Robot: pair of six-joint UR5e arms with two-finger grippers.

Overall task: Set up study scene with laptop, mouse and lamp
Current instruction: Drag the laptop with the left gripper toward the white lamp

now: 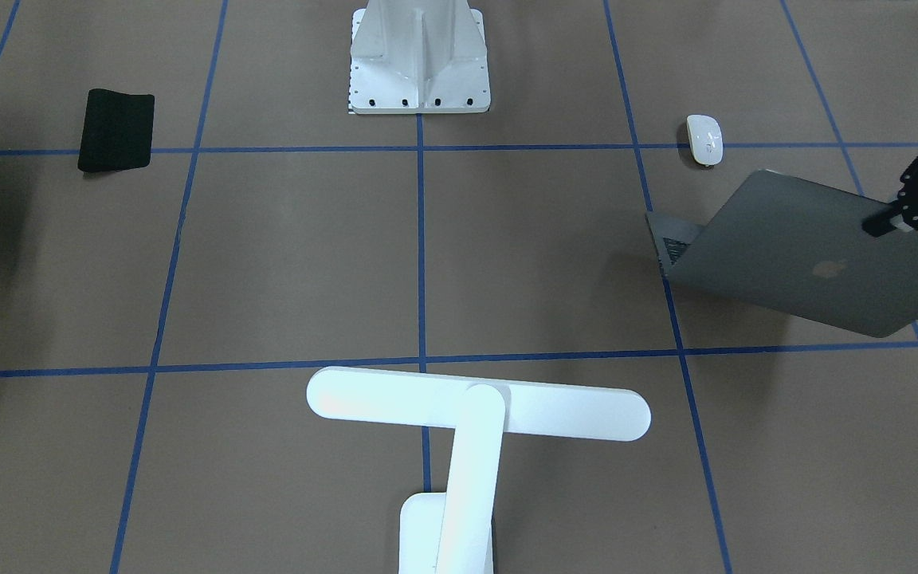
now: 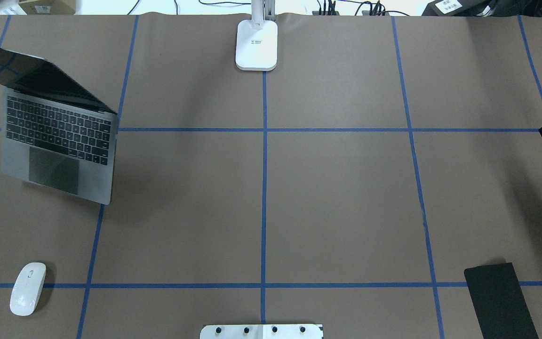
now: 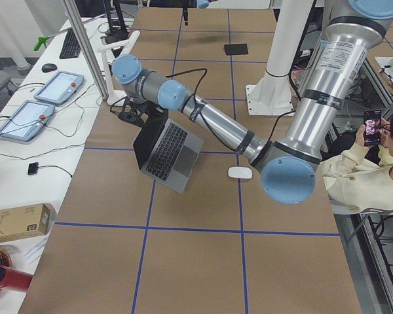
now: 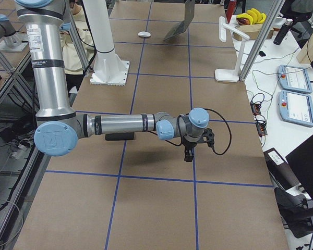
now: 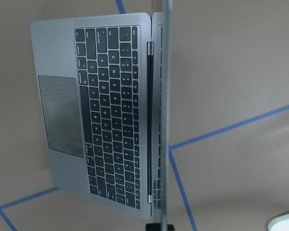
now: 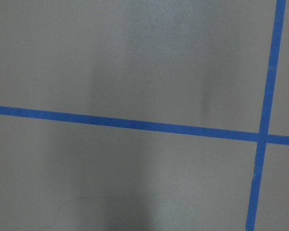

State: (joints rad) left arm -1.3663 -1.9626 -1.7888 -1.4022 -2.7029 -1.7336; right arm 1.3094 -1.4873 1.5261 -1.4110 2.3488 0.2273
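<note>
The space-grey laptop hangs open in the air over the table's far left, its keys and trackpad showing and its lid raised. My left gripper is at the lid's top edge and looks shut on it. In the left wrist view the lid's edge runs straight up the middle. The white mouse lies on the near left, apart from the laptop. The white lamp stands at the far middle on its base. My right gripper hangs over bare table on the right; its jaws are open.
A flat black mat lies at the near right. The white ribbed pedestal stands at the near middle edge. Blue tape lines cross the brown table. An operator sits beside the table's near side.
</note>
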